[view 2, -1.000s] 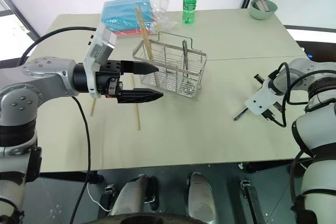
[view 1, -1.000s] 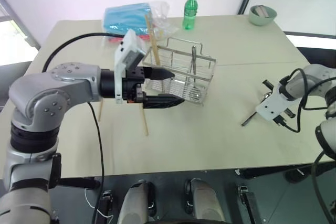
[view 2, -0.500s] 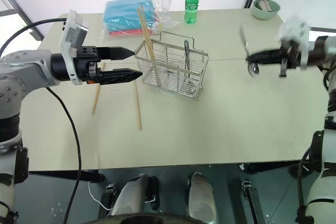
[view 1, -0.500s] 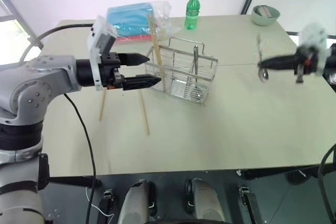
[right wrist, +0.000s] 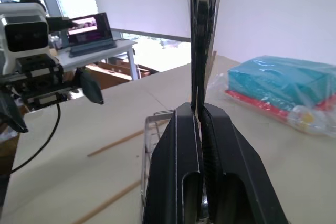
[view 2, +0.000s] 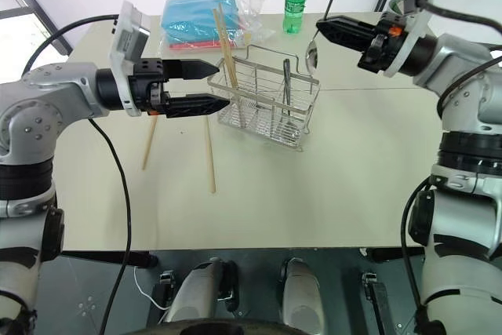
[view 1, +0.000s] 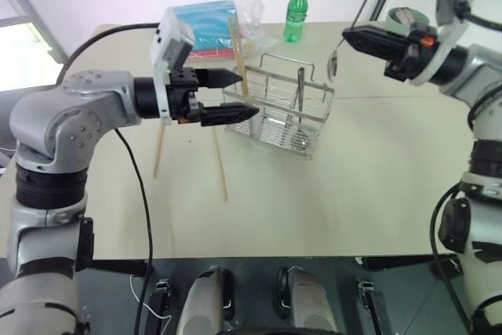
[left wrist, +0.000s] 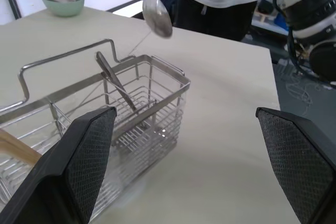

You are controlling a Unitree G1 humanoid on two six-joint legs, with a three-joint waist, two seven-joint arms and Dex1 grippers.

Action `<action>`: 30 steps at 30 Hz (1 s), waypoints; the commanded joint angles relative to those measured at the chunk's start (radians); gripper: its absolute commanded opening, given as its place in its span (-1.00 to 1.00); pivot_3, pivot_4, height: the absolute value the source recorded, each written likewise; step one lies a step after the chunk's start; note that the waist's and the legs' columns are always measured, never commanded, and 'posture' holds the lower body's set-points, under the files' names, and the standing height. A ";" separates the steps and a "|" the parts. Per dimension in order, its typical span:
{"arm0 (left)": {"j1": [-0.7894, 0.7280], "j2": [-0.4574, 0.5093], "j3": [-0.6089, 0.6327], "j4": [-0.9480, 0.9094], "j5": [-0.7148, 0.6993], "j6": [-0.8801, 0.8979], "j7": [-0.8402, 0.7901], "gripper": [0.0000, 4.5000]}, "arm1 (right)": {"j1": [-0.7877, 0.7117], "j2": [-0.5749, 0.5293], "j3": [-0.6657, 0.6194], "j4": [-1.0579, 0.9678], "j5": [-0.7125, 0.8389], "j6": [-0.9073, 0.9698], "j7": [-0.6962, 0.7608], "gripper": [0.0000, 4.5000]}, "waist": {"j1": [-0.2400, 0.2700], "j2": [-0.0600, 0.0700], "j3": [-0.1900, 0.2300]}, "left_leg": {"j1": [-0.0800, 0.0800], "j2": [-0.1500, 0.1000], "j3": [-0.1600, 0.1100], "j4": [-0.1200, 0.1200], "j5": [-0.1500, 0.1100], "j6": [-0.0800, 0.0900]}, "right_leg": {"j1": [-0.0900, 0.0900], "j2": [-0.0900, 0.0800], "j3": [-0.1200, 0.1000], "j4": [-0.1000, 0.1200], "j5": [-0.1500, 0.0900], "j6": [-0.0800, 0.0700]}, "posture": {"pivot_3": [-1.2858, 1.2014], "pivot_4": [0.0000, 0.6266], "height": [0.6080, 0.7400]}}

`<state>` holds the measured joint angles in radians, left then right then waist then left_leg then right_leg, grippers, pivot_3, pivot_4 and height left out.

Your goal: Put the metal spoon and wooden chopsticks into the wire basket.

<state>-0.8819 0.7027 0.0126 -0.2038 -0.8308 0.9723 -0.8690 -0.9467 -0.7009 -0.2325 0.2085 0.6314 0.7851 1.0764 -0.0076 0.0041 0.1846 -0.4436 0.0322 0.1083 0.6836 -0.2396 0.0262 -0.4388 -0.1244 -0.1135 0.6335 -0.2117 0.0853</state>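
Two black-fingered end effectors are hovering above the pale bench (view 2: 314, 194): the right end effector (view 2: 323, 29) is clamping the shiny silver steel spoon (view 2: 311, 54), which is hanging bowl-down just above the rectangular silver wire basket (view 2: 267, 100) at its 2 o'clock corner. The left end effector (view 2: 216, 84) is standing with its fingers spread wide and holding nothing, at the basket's 9 o'clock. Two light-brown wooden chopsticks are leaning inside the basket's left end and a metal utensil (view 2: 287, 88) toward its right end, while two more chopsticks (view 2: 209, 154) are lying flat at its 8 o'clock.
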 commanded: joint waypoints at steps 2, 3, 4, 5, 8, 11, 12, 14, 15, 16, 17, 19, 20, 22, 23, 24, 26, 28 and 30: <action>-0.039 -0.012 0.018 -0.014 0.005 -0.011 0.002 1.00 | 0.044 0.058 0.001 -0.092 0.036 0.017 -0.071 -0.98 | -0.002 0.000 0.000 | 0.000 0.000 0.000 0.000 0.000 0.000 | 0.000 0.000 0.000 0.000 0.000 0.000 | 0.03 -0.52 0.50; -0.040 -0.013 0.019 -0.015 0.006 -0.009 0.003 1.00 | 0.055 0.069 0.005 -0.099 0.042 0.030 -0.081 -0.98 | -0.003 0.000 0.000 | 0.000 0.000 0.000 0.000 0.000 0.000 | 0.000 0.001 0.000 0.000 0.000 0.000 | 0.03 -0.52 0.50; -0.041 -0.014 0.021 -0.017 0.005 -0.008 0.004 1.00 | 0.070 0.075 0.012 -0.106 0.043 0.035 -0.085 -0.98 | -0.003 0.000 0.000 | 0.000 0.000 0.000 0.000 0.000 0.000 | 0.000 0.001 0.000 0.000 0.000 0.000 | 0.03 -0.52 0.50; -0.041 -0.014 0.023 -0.020 0.004 -0.005 0.005 1.00 | 0.087 0.080 0.025 -0.116 0.036 0.028 -0.085 -0.98 | -0.002 0.000 0.000 | 0.000 0.000 0.000 0.000 0.000 0.000 | 0.000 0.001 0.000 0.000 0.000 0.000 | 0.03 -0.52 0.50; -0.032 -0.009 0.030 -0.030 0.004 -0.001 0.012 1.00 | 0.119 0.116 0.054 -0.104 -0.018 -0.017 -0.153 -0.56 | -0.003 0.000 0.000 | 0.000 0.000 0.000 0.000 0.000 0.000 | 0.000 0.001 0.000 0.000 0.000 0.000 | 0.03 -0.52 0.50; -0.023 0.001 0.043 -0.042 -0.002 0.007 0.018 1.00 | 0.107 0.129 0.039 -0.093 -0.019 -0.025 -0.194 0.11 | -0.003 0.000 0.000 | 0.000 0.000 0.000 0.000 0.000 0.000 | 0.000 0.001 0.000 0.000 0.000 0.000 | 0.03 -0.52 0.50; -0.019 0.005 0.049 -0.048 -0.006 0.011 0.020 1.00 | 0.101 0.128 0.031 -0.095 -0.012 -0.022 -0.199 0.35 | -0.002 0.000 0.000 | 0.000 0.000 0.000 0.000 0.000 0.000 | 0.000 0.001 0.000 0.000 0.000 0.000 | 0.03 -0.52 0.50; -0.010 0.016 0.063 -0.060 -0.009 0.017 0.029 1.00 | 0.085 0.118 0.015 -0.091 0.002 -0.017 -0.206 0.81 | -0.003 0.000 0.000 | 0.000 0.000 0.000 0.000 0.000 0.000 | 0.000 0.001 0.000 0.000 0.000 0.000 | 0.03 -0.52 0.50; -0.005 0.023 0.076 -0.064 -0.013 0.023 0.040 1.00 | 0.074 0.103 0.012 -0.081 -0.002 -0.025 -0.200 0.96 | -0.004 0.000 0.000 | 0.000 0.000 0.000 0.000 0.000 0.000 | 0.000 0.001 0.000 0.000 0.000 0.000 | 0.03 -0.52 0.50; 0.000 0.031 0.092 -0.068 -0.017 0.032 0.055 1.00 | 0.062 0.086 0.010 -0.068 -0.007 -0.034 -0.188 0.96 | -0.004 0.000 0.000 | 0.000 0.000 0.000 0.000 0.000 0.000 | 0.000 0.001 0.000 0.000 0.000 0.000 | 0.03 -0.52 0.50; 0.007 0.041 0.113 -0.071 -0.018 0.041 0.075 1.00 | 0.047 0.066 0.005 -0.050 -0.009 -0.040 -0.175 0.96 | -0.003 0.000 0.000 | 0.000 0.000 0.000 0.000 0.000 0.000 | -0.001 0.001 0.000 0.000 0.000 0.000 | 0.03 -0.52 0.50; 0.016 0.051 0.143 -0.076 -0.021 0.054 0.108 1.00 | 0.027 0.041 0.000 -0.026 -0.010 -0.047 -0.159 0.96 | -0.003 0.000 0.000 | 0.000 0.000 -0.001 0.000 0.000 0.000 | -0.001 0.002 0.000 0.000 0.000 0.000 | 0.03 -0.52 0.50; 0.018 0.052 0.158 -0.076 -0.020 0.060 0.131 1.00 | 0.017 0.029 -0.002 -0.014 -0.009 -0.049 -0.151 0.96 | -0.003 0.000 0.000 | 0.000 0.000 -0.001 0.000 0.000 0.000 | -0.001 0.002 0.000 0.000 0.000 0.000 | 0.03 -0.52 0.50; -0.004 0.037 0.214 -0.036 0.014 0.113 0.278 1.00 | -0.023 -0.022 -0.014 0.015 0.003 -0.045 -0.104 0.96 | -0.002 0.000 0.000 | 0.000 0.000 -0.001 0.000 0.000 0.000 | 0.000 0.002 0.000 0.000 0.000 0.000 | 0.03 -0.52 0.50; -0.022 0.022 0.236 -0.005 0.043 0.158 0.372 1.00 | -0.042 -0.049 -0.022 0.021 0.022 -0.028 -0.070 0.96 | -0.002 0.000 0.000 | 0.000 0.001 -0.001 0.000 0.000 0.001 | 0.000 0.002 0.000 0.000 0.000 0.000 | 0.03 -0.52 0.50; -0.038 0.008 0.251 0.024 0.070 0.204 0.453 1.00 | -0.054 -0.072 -0.028 0.019 0.041 -0.012 -0.038 0.96 | 0.000 0.000 0.000 | 0.000 0.001 -0.001 0.000 -0.001 0.002 | 0.000 0.002 0.000 0.000 0.000 0.000 | 0.03 -0.52 0.50; -0.062 -0.018 0.258 0.081 0.137 0.274 0.583 1.00 | -0.059 -0.114 -0.032 -0.002 0.086 0.031 0.031 0.96 | -0.001 0.000 0.000 | 0.000 0.001 -0.002 0.000 -0.003 0.006 | 0.000 0.002 0.000 0.000 0.000 0.000 | 0.03 -0.52 0.50; -0.089 -0.049 0.260 0.158 0.214 0.343 0.701 1.00 | -0.042 -0.157 -0.035 -0.052 0.144 0.080 0.107 0.96 | -0.001 -0.001 0.000 | 0.000 0.000 -0.002 0.000 -0.003 0.006 | 0.000 0.002 0.000 0.000 0.000 0.000 | 0.03 -0.52 0.50; -0.115 -0.084 0.268 0.229 0.263 0.357 0.766 1.00 | -0.020 -0.186 -0.031 -0.100 0.182 0.113 0.157 0.96 | -0.001 -0.001 0.000 | 0.000 0.000 -0.001 0.000 -0.003 0.006 | 0.000 0.002 0.000 0.000 0.000 0.000 | 0.03 -0.52 0.50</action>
<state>-0.9596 0.6273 0.2540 -0.0062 -0.6155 1.3137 -0.1665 -0.9671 -0.8657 -0.2434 0.1671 0.7603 0.8724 1.1840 -0.0088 0.0031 0.1845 -0.4432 0.0325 0.1070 0.6833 -0.2431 0.0321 -0.4384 -0.1227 -0.1135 0.6334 -0.2118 0.0854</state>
